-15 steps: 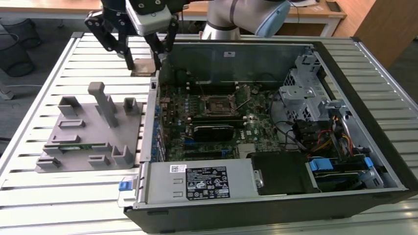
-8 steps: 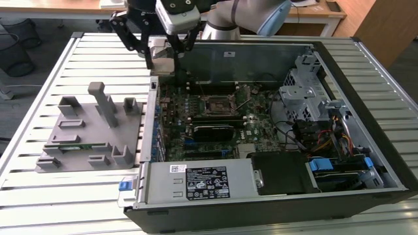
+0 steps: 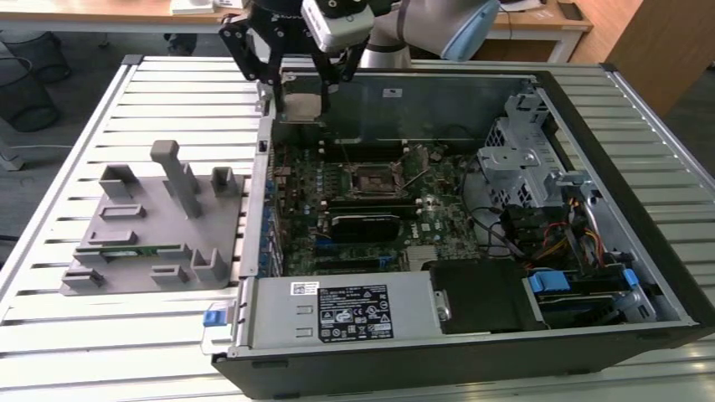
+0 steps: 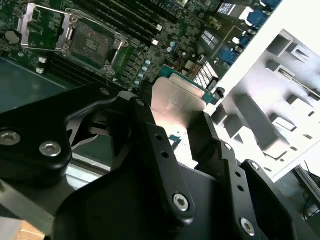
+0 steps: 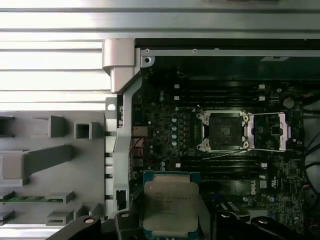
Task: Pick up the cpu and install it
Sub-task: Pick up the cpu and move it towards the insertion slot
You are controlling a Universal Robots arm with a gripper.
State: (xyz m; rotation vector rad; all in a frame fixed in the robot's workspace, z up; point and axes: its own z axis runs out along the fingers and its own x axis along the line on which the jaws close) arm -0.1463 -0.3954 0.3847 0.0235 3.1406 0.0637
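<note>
CPU (image 3: pixel 304 109) comes first: it is off the table, clamped between the fingers of the gripper (image 3: pixel 304 94), whose jaws are closed on two opposite edges. In both wrist views the silvery top plate (image 4: pixel 175 107) sits bare between the black fingers. That edge grip probably keeps the contact side untouched.

On the exterior view's left lies the grey fixture (image 3: pixel 123 276), a tray of raised holders. One slot holds a green memory stick (image 3: pixel 123 249); the other holders look empty, so the chip is probably out of its own.

The gripper hangs over the far left rim of the open computer case (image 3: pixel 447 105), between the fixture and the motherboard. Inside the case, the socket (image 3: pixel 372 177) lies well apart from the chip. In the first wrist view the socket (image 5: pixel 223 131) is empty, its metal frame (image 5: pixel 272 131) swung aside, likely to receive the chip. Nearer the camera, a power supply (image 3: pixel 347 311) fills the case's front, and a drive cage (image 3: pixel 520 159) stands at the right.
</note>
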